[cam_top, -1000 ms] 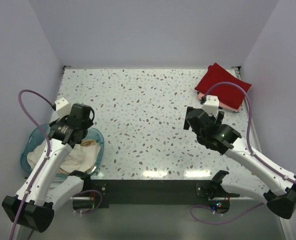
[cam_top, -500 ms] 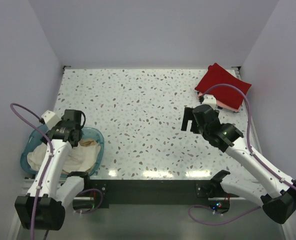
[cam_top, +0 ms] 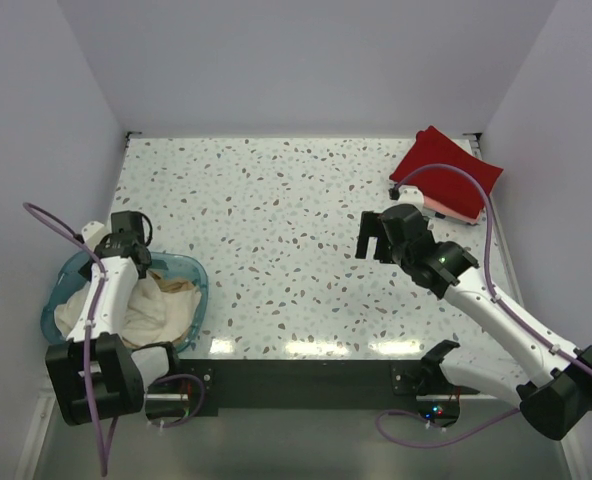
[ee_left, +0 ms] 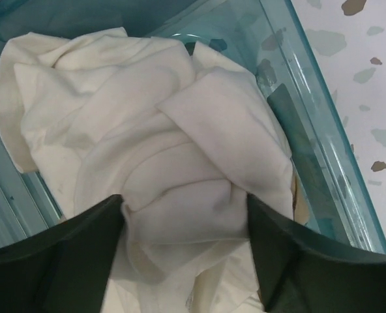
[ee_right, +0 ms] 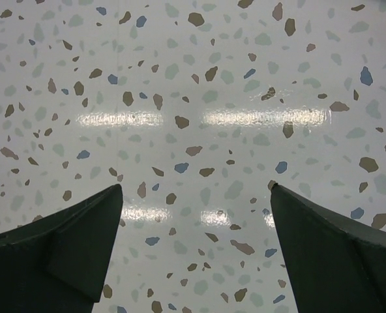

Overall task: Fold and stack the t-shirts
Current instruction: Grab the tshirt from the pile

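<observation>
A cream-white t-shirt (ee_left: 147,117) lies crumpled in the translucent blue tub (cam_top: 198,272) at the near left, and it also shows in the top view (cam_top: 156,312). A sliver of tan-beige cloth (cam_top: 181,285) shows beside it. My left gripper (ee_left: 185,205) is open, low in the tub, its fingers straddling a fold of the cream shirt; in the top view it is at the tub's far side (cam_top: 131,260). The folded red t-shirt (cam_top: 446,168) lies at the back right on a salmon pink one (cam_top: 448,209). My right gripper (cam_top: 369,238) is open and empty over bare table (ee_right: 196,186).
The tub's blue wall (ee_left: 323,137) runs close along the right of my left fingers. The speckled table (cam_top: 276,220) spans the middle. White walls close in the left, back and right. A purple cable (cam_top: 456,175) loops over the red stack.
My left arm has moved a little left and down over the tub, toward the cream shirt. My right gripper has moved a little left, away from the red stack.
</observation>
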`<state>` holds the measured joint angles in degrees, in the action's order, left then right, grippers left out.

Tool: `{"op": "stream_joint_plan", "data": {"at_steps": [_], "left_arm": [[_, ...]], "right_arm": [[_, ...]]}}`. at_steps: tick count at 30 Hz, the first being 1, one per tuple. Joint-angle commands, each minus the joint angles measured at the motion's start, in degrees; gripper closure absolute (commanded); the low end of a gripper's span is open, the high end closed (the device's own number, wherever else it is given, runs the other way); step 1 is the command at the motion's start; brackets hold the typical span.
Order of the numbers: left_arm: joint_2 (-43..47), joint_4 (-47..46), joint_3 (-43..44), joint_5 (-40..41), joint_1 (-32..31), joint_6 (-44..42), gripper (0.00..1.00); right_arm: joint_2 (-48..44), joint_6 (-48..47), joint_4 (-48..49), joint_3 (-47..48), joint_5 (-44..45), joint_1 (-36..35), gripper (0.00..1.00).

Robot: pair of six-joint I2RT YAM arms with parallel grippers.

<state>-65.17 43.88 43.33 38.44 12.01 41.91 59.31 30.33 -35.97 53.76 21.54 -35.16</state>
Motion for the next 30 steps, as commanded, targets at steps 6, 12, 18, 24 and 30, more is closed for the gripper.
{"op": "stream_joint_plan", "data": {"at_steps": [6, 12, 18, 24, 30], "left_arm": [[4.87, -1.96, -2.11, -3.54, 1.17, -1.13, 0.66], [11.63, 2.52, 4.47, -2.57, 1.17, -0.08, 1.00], [21.02, 4.03, 14.67, -4.41, 1.17, 0.19, 1.00], [27.46, -6.60, 19.15, -16.44, 1.17, -3.77, 1.00], [20.88, -14.69, 28.90, -36.89, 1.09, -5.79, 1.00]], "right_arm": [[-0.69, 0.52, 2.22, -0.85, 1.05, 0.70, 0.01], [-0.16, -0.18, 1.69, 0.21, 1.84, 0.79, 0.01], [0.72, -0.79, 1.60, 1.79, 2.19, 0.79, 0.01], [1.25, -2.20, 1.77, 2.84, 3.59, 0.88, 0.01], [1.86, -3.52, 2.57, 4.25, 3.33, 0.88, 0.01]]}}
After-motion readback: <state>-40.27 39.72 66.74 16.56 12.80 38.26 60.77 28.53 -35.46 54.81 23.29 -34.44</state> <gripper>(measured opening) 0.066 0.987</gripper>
